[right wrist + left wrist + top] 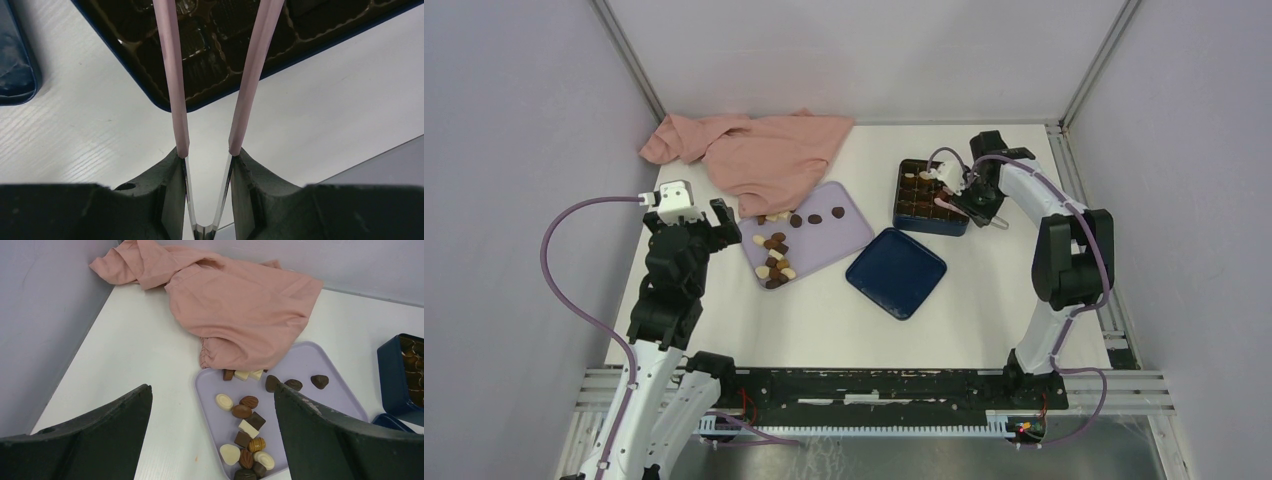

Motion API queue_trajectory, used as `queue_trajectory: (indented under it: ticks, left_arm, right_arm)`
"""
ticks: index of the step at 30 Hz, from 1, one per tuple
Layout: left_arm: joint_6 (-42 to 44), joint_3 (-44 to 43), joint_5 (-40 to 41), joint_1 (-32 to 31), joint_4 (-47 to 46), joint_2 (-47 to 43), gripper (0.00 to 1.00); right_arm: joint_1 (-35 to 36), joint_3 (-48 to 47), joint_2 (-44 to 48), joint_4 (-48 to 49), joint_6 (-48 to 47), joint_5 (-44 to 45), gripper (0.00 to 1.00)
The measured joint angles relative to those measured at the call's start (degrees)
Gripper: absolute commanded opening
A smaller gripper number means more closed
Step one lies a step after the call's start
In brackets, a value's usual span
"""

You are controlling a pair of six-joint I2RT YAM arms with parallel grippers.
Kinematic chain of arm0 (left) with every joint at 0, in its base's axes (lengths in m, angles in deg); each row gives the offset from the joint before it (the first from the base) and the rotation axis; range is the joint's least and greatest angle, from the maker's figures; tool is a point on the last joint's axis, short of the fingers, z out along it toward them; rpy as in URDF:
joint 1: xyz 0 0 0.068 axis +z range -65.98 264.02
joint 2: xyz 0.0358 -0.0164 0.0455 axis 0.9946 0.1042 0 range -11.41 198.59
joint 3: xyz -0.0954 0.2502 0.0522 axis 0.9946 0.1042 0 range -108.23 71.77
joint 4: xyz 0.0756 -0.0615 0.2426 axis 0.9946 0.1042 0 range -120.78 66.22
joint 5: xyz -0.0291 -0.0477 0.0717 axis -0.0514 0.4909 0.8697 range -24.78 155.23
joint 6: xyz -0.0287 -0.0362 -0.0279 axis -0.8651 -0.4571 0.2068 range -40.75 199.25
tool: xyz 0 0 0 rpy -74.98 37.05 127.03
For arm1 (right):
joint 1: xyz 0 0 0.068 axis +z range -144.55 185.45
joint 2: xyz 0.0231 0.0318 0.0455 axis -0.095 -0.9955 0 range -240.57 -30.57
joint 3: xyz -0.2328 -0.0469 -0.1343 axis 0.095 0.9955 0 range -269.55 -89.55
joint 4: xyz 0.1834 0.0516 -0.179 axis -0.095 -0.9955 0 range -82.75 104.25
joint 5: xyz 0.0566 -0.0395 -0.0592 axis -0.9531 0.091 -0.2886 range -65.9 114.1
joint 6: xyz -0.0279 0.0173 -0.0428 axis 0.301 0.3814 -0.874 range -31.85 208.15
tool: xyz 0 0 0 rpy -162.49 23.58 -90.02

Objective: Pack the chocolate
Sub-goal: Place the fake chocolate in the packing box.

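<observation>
The right gripper (207, 160) is clenching a pair of pink-tipped tweezers (172, 75), squeezing them at the sprung end so that the two arms are reaching out over the dark blue box (929, 226). Their tips are running out of the wrist view, so I cannot tell whether a piece is sitting between them. The left gripper (212, 385) is hanging released, jaws spread wide, above the bench (140, 350) just beside the near left edge of the lilac tray (305, 357).

The chocolate (242, 411) is lying loose on that tray, dark, lighter brown and cream pieces clustering toward the near end, a few touching one another. Some are lying tucked against the pink cloth (240, 305) that is draping over the far corner. More pieces seem to be sitting in the box's cells. The box lid (896, 272) is resting on the bench between tray and box.

Each piece is probably going to handle as light, rigid and smooth, likely to skid or pop out of a pinch, and likely to scuff or crack under a hard squeeze. A gentle hold across the narrow sides, low on the piece, is looking safest, starting with a piece standing apart from the others.
</observation>
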Motion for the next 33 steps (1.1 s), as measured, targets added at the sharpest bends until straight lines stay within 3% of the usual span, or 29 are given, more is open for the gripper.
queue_trajectory:
  ticks: [17, 33]
  left_arm:
    - [0.0, 0.0, 0.0, 0.0, 0.0, 0.0, 0.96]
    - [0.0, 0.0, 0.0, 0.0, 0.0, -0.1, 0.96]
  right_arm:
    - [-0.6, -1.7, -1.7, -0.4, 0.0, 1.0, 0.47]
    - [1.9, -5.9, 0.6, -2.1, 0.0, -1.8, 0.41]
